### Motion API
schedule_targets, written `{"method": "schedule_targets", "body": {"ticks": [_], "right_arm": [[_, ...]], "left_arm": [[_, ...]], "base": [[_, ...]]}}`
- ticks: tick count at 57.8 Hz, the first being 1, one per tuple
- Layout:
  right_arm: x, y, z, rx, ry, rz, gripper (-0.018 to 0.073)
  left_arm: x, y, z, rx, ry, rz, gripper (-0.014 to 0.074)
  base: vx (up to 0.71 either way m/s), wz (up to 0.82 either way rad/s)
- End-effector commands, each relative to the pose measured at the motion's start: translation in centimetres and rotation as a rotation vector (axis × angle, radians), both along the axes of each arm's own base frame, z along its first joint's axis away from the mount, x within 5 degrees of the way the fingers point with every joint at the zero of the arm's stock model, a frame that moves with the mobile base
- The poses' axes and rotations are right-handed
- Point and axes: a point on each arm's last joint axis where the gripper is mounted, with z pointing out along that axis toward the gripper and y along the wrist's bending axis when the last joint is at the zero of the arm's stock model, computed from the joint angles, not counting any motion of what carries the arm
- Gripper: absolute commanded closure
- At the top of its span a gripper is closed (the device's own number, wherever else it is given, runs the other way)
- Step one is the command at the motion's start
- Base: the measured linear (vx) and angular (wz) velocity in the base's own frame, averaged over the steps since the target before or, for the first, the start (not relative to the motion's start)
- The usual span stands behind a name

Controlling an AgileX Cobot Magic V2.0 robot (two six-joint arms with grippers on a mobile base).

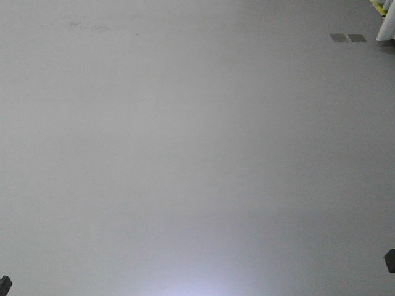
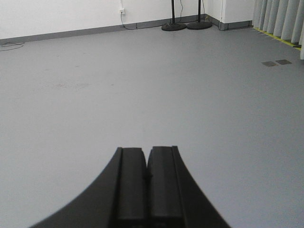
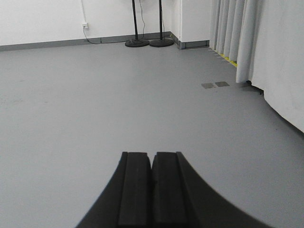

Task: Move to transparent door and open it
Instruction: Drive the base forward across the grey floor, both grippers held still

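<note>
No text, label, brand, number or sign can be read in any view. The grey floor [image 1: 185, 154], the white wall [image 2: 57, 14] and the curtains [image 3: 232, 33] are shown unlettered. On the yellow floor strip [image 1: 377, 7] no characters can be made out.

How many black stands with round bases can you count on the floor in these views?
2. The left stand and the right stand sit side by side at the far wall, near the corner. Their tops are cut off; more may lie out of view.
</note>
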Motion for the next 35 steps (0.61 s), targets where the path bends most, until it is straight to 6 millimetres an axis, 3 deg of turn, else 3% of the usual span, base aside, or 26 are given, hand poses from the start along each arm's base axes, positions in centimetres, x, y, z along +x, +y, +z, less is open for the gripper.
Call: {"method": "schedule_targets", "body": {"ticks": [1, 35], "right_arm": [[0.04, 0.03, 0.38, -0.021, -0.079, 0.005, 0.0567], [0.04, 0.03, 0.39, -0.021, -0.080, 0.005, 0.0567]], "left_arm": [[0.10, 0.07, -0.02, -0.023, -0.064, 0.013, 0.0602], [0.10, 0.07, -0.02, -0.023, -0.064, 0.013, 0.0602]], "base": [[0.06, 0.01], [0.09, -0.03]]}}
